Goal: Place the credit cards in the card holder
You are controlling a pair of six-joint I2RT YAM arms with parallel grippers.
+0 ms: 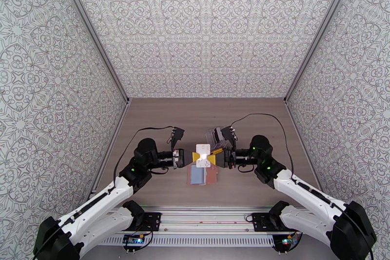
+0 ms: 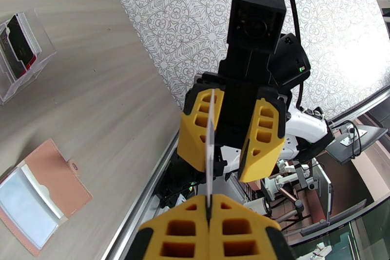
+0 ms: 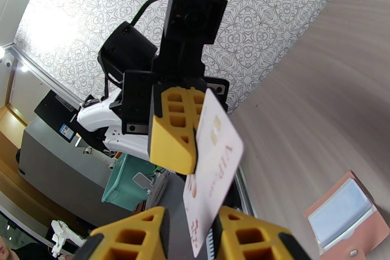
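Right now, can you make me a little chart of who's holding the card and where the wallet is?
white card: up in the air between the two grippers
left gripper: shut on the card's edge
right gripper: open, one finger on each side of the card
card holder: lying open on the table, blue-grey pocket facing up
other cards: inside the clear pouch on the table

White credit card [image 1: 203, 151] is seen at frame centre, off the table. Card holder [image 1: 204, 175] is laid open just below, blue-grey pockets exposed. Dark and red cards [image 2: 19, 44] are stood at upper left of the left wrist view.
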